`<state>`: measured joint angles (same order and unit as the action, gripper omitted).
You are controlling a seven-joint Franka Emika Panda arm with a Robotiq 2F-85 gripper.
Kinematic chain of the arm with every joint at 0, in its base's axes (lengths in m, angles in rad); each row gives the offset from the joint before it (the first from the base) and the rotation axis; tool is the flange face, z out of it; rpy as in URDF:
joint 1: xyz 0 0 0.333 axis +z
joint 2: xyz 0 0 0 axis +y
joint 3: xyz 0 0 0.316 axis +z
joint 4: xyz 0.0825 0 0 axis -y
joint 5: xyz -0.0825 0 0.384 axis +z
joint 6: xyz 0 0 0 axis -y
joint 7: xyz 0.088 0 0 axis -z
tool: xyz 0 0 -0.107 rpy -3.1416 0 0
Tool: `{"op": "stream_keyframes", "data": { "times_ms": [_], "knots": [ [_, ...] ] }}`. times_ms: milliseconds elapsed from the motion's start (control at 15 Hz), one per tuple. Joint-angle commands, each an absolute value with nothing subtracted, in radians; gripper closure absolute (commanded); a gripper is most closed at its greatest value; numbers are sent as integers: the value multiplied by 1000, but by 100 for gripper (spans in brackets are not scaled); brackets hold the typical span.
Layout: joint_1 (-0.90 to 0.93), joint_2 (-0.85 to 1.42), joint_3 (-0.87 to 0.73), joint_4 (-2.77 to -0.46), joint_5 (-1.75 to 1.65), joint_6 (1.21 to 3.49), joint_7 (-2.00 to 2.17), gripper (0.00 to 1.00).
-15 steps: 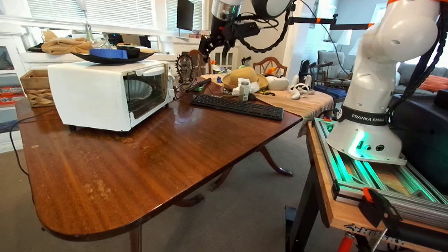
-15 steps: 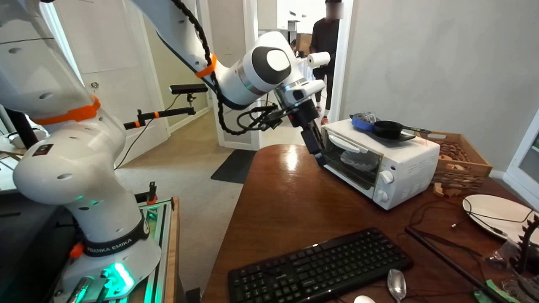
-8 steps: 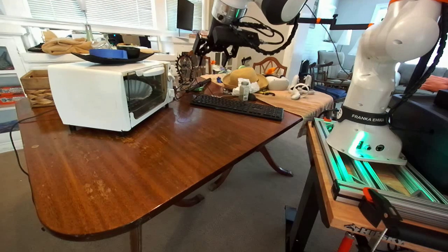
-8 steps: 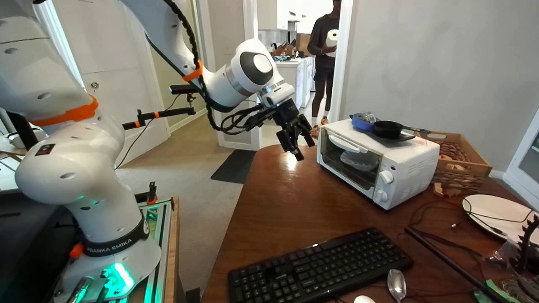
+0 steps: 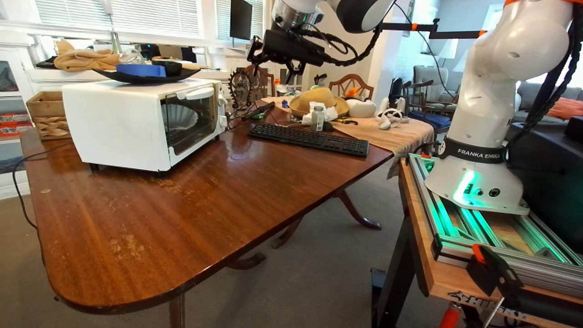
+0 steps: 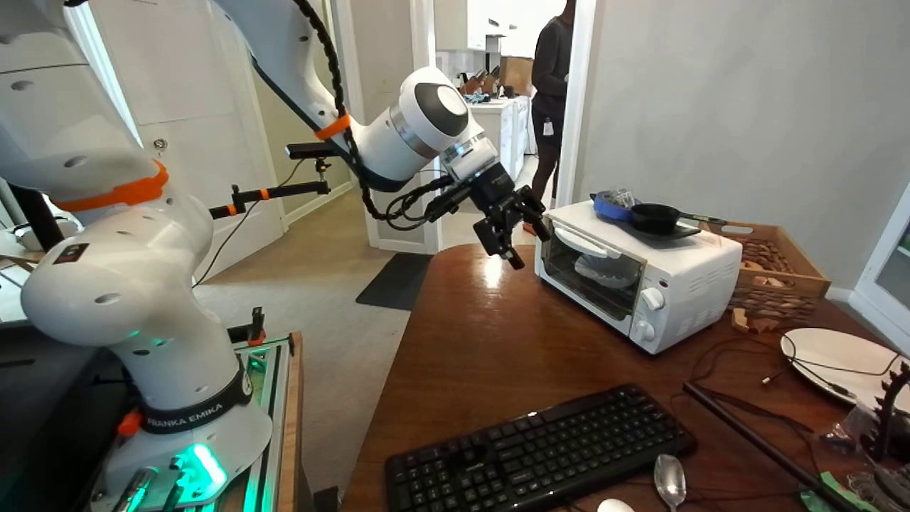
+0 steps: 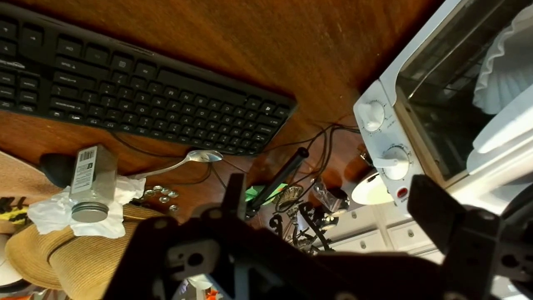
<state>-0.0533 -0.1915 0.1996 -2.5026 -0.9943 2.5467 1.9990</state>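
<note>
The gripper [image 7: 327, 178] hangs above the worktop [image 5: 196, 218], angled downward, its fingers [image 7: 236, 196] spread wide apart. Nearest to it is the oven [image 5: 141, 125], which stands on the worktop; in an exterior view a gap shows between the two, while in the wrist view one finger hides part of the oven close to its knobs [image 7: 371, 116]. A fluted white dish [image 6: 604, 271] shows through the glass door [image 7: 449, 96]. On top of the oven sit a black tray [image 5: 145, 79], a blue item [image 6: 613, 207] and a small pan [image 6: 654, 219]. A basket [image 6: 775, 302] stands just beside the oven. Near the oven lies a keyboard [image 6: 540, 455], with a spoon [image 6: 670, 480] close to its edge. A plate [image 6: 849, 359] and a black rod [image 6: 768, 444] rest on the same worktop. Past the keyboard, a jar [image 7: 93, 183] stands near a straw hat [image 7: 83, 254]. A person [image 6: 551, 92] stands well beyond the worktop.
</note>
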Motion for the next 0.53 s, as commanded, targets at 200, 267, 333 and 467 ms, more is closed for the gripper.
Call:
{"op": "stream_keyframes", "data": {
  "times_ms": [200,267,333,467],
  "knots": [
    [-14,-164,152,-2454,-882,2543,2100,0],
    [-13,-153,151,-2438,-852,2545,2119,0],
    [-11,-137,151,-2417,-816,2541,2134,0],
    [-5,-100,156,-2373,-747,2543,2168,0]
  ]
}}
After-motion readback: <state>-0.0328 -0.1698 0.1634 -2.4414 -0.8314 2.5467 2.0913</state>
